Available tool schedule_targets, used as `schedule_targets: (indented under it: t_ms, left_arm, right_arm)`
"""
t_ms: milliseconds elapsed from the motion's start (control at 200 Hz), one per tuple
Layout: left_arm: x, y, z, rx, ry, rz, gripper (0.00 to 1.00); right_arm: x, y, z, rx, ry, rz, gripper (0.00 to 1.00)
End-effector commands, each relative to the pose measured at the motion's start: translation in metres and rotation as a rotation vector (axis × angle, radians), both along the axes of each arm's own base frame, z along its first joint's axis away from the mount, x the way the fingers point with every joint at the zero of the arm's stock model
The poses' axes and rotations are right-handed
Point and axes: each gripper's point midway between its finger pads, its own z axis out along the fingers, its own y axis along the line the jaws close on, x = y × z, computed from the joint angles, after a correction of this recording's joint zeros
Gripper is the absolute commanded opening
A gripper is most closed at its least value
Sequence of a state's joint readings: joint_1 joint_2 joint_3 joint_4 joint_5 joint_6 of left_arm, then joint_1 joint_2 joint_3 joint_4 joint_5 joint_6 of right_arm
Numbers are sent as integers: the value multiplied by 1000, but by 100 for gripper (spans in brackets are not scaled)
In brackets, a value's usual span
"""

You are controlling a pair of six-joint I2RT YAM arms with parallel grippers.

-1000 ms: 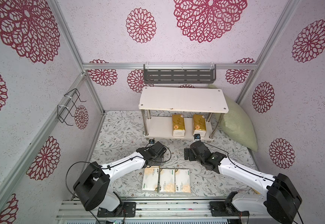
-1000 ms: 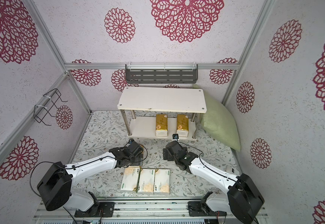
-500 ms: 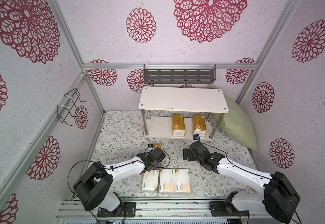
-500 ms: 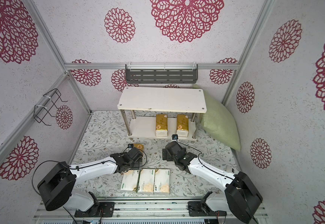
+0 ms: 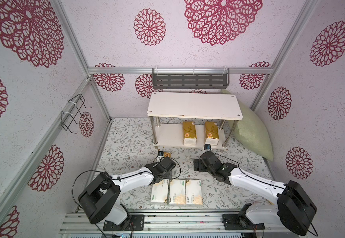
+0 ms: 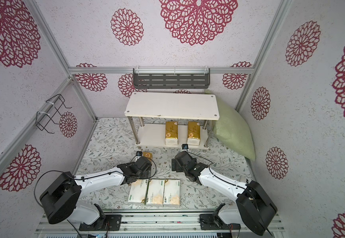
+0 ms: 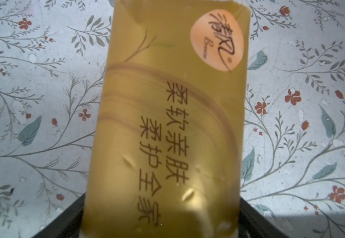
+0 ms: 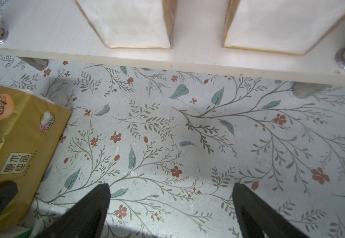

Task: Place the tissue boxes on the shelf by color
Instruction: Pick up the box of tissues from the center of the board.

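A gold tissue box (image 7: pixel 167 123) lies on the floral floor in front of the shelf (image 5: pixel 194 105); only its far end (image 5: pixel 167 154) shows past the left wrist in both top views. My left gripper (image 7: pixel 161 206) points down over it, its dark fingers (image 7: pixel 247 208) against both long sides. Two more gold tissue boxes (image 5: pixel 189 133) (image 5: pixel 211 131) stand on the shelf's lower board. Three white tissue boxes (image 5: pixel 176 191) lie side by side near the front rail. My right gripper (image 8: pixel 170 185) hangs open over bare floor just before the shelf's lower board (image 8: pixel 44 31).
A pale green pillow (image 5: pixel 252 134) leans in the back right corner beside the shelf. A dark grey slotted rack (image 5: pixel 190 79) hangs on the back wall and a black wire holder (image 5: pixel 73 113) on the left wall. The shelf's top board carries nothing.
My left gripper has stayed over the gold box, its jaws narrowing onto it. The right arm has hardly moved.
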State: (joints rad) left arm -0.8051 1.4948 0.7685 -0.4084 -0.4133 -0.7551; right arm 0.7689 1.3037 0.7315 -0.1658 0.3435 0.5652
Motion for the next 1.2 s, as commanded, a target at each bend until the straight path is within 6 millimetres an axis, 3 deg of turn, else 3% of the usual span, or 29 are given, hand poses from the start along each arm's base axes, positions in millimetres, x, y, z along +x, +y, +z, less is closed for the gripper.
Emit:
schedule_targets:
  t_ms: [0,125,370,826,1046,1196]
  left_arm:
    - [1,-3,-2,0,-14,-14,89]
    - [1,-5,0,-6,-14,-26,81]
    - [3,-5,21,-8,-32,-30,75]
    - [-7,0,69,-56,-57,-44,73]
    - [7,-6,106,-82,-130,-28,74]
    - [29,-15,124,-6,-150,-28,74]
  right_arm:
    - [-1,0,-3,8,3,-13,99]
    - [-2,-4,-4,-7,4,-20,99]
    - [-2,-11,-3,-31,0,-34,99]
    - [3,-7,-4,-34,-3,-25,99]
    - [4,-6,-5,-33,-3,-23,99]
    - [4,-6,-7,-34,1,-20,99]
